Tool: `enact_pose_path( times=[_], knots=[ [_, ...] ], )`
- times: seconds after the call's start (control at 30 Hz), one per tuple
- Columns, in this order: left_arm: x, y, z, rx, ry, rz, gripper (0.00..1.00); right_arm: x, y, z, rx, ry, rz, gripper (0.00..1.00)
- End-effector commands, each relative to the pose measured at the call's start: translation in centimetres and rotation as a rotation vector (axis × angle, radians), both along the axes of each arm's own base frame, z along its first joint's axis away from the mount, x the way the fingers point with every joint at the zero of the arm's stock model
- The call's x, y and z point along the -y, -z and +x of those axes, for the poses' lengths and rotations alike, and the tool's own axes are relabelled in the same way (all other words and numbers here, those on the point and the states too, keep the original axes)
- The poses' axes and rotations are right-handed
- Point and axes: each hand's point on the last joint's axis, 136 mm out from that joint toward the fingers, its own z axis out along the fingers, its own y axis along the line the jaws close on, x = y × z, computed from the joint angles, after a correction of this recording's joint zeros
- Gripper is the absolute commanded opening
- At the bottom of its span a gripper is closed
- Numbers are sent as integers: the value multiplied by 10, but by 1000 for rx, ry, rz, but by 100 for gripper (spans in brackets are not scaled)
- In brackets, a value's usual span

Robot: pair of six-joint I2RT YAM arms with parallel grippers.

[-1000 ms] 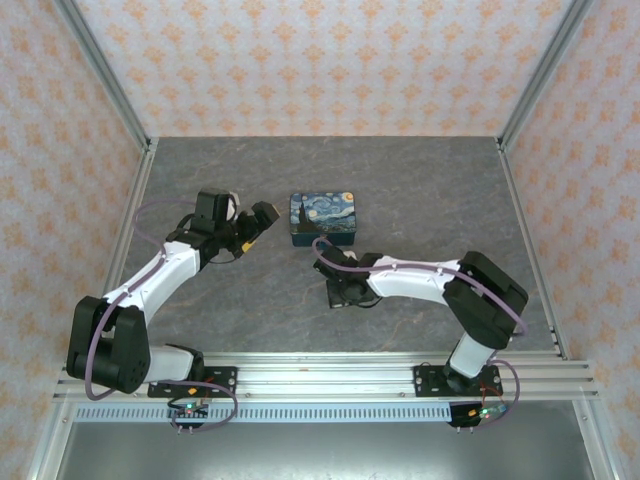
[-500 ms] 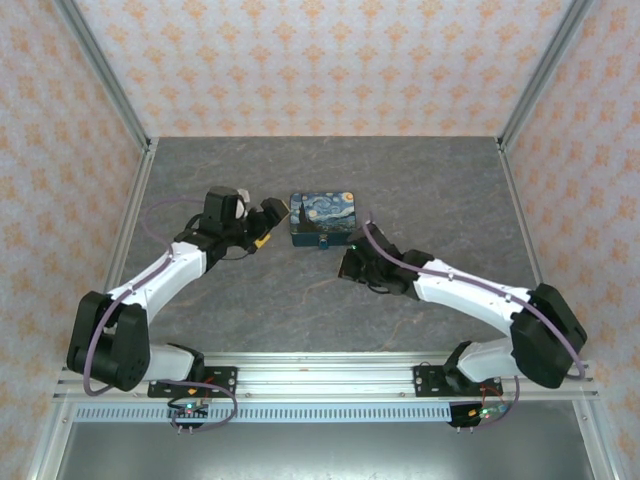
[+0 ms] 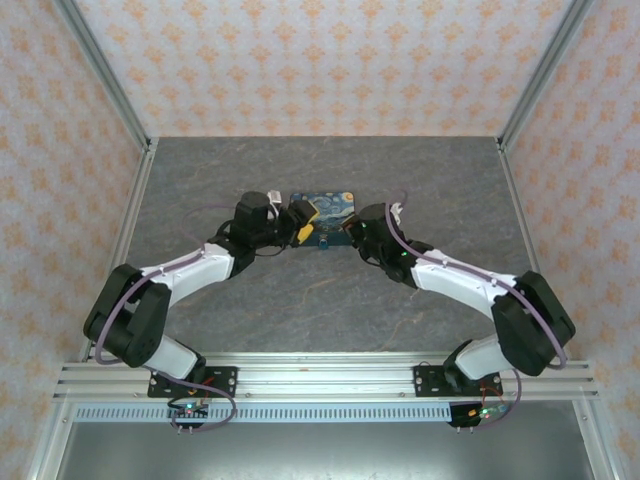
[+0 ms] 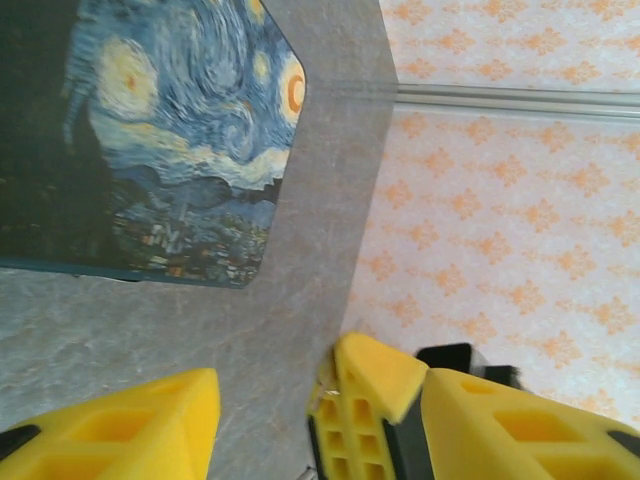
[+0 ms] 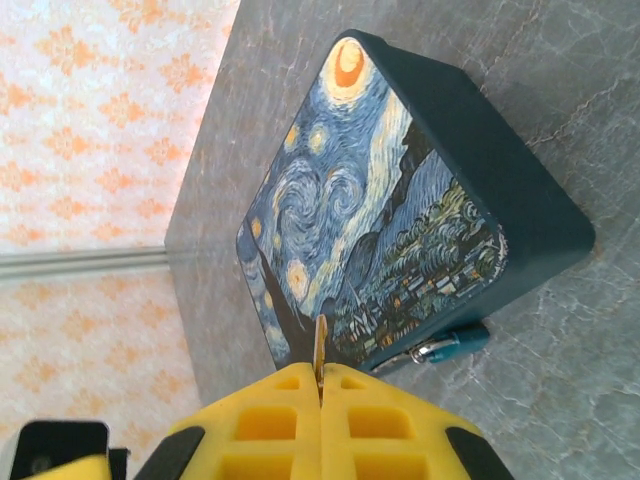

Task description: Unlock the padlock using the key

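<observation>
A tin box point(image 3: 331, 205) printed with a starry night painting sits mid-table. A small teal padlock point(image 5: 455, 345) hangs on its front edge, seen from above as a speck point(image 3: 326, 243). My right gripper point(image 5: 320, 385) is shut on a brass key point(image 5: 320, 345), whose blade sticks out toward the box lid point(image 5: 400, 190), short of the padlock and to its right. From above, the right gripper point(image 3: 353, 232) sits at the box's front right. My left gripper point(image 3: 300, 226) is at the box's left end, open point(image 4: 275, 390), with the right gripper showing between its fingers and the box point(image 4: 170, 140) just ahead.
Grey stone-patterned table point(image 3: 330, 300) inside orange-patterned walls point(image 3: 320, 60) with aluminium corner posts point(image 3: 100, 70). Both arms reach in from the near rail point(image 3: 320, 375) and converge at the box, a narrow gap between them.
Both arms have swung in to the box: the left from the left, the right from the front middle with the key. The left jaws have narrowed.
</observation>
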Motion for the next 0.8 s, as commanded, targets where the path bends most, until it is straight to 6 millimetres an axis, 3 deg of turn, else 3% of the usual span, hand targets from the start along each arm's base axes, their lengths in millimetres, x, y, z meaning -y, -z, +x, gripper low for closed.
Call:
enact_pose_path(
  times=[0.0,0.77],
  knots=[
    [11,-25,15,66,-39,-93,53,-4,-18,19,35,103,138,0],
    [45,-17,25,51,-28,-146,33,-10,-14,29,41,144,233,0]
  ],
)
